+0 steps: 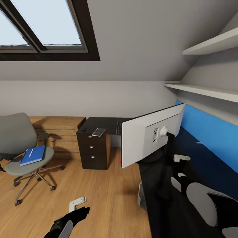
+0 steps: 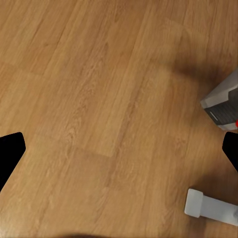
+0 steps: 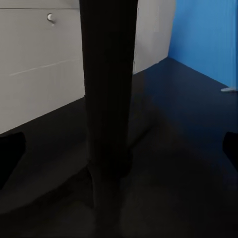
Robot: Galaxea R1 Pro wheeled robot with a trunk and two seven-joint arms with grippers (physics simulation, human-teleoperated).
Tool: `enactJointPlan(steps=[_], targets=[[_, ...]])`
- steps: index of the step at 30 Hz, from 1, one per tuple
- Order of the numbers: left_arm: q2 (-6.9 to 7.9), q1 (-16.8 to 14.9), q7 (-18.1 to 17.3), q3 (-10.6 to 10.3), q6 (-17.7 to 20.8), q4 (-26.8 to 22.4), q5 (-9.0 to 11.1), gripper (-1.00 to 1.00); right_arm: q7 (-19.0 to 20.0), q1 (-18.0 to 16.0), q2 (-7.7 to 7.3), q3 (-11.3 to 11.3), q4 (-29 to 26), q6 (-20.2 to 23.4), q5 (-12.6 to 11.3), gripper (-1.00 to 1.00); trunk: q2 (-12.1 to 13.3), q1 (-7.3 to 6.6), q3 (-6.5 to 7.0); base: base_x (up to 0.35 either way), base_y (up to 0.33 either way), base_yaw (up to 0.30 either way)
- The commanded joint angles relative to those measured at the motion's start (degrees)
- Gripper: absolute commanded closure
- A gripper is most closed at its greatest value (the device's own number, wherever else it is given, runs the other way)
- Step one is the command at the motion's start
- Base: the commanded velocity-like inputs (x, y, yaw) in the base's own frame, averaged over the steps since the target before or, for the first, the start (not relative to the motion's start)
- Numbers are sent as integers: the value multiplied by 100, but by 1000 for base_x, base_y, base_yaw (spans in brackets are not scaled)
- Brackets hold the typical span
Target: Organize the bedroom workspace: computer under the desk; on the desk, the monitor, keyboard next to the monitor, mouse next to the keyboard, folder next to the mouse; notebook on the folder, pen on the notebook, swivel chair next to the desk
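Note:
The white-backed monitor [image 1: 148, 137] stands on the black desk [image 1: 195, 155] at the right, held up by its black post [image 3: 106, 99]. My right gripper [image 1: 178, 168] is open low over the desk just in front of that post. The grey swivel chair [image 1: 19, 145] stands at the left. It carries a blue folder [image 1: 33, 155] with a white pen [image 1: 31, 152] on top; I cannot tell a notebook apart. A dark mouse [image 1: 84, 129] and a flat grey item [image 1: 98, 132] lie on the drawer cabinet [image 1: 94, 148]. The keyboard's dark edge [image 1: 118, 127] shows beside the monitor. The grey computer [image 1: 142, 196] sits under the desk. My left gripper [image 1: 77, 203] hangs open over the floor.
Wooden drawers [image 1: 62, 132] line the back wall behind the chair. Shelves [image 1: 205, 91] jut out above the desk along the blue wall [image 1: 211, 132]. Open wood floor [image 2: 99, 99] lies between chair and desk, with the computer's corner [image 2: 223, 106] at its edge.

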Motion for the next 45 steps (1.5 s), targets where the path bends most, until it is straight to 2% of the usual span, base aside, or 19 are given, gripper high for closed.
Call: enactJointPlan(steps=[1,6,45], targets=[[6,-4,57,-25,11,-10,60,-100,-28,-6,-14,-38,8,-13,61,-100,-5,0,-7,0,0,0],[2,-4,57,-25,11,-10,60,-100,-28,-6,-63,-51,8,-9,56,-100,-5,0,-7,0,0,0],[-8,-4,48,-34,2,77,60,-100,-28,-6,-146,-54,-1,-8,56,-100,-5,0,-7,66,0,0]])
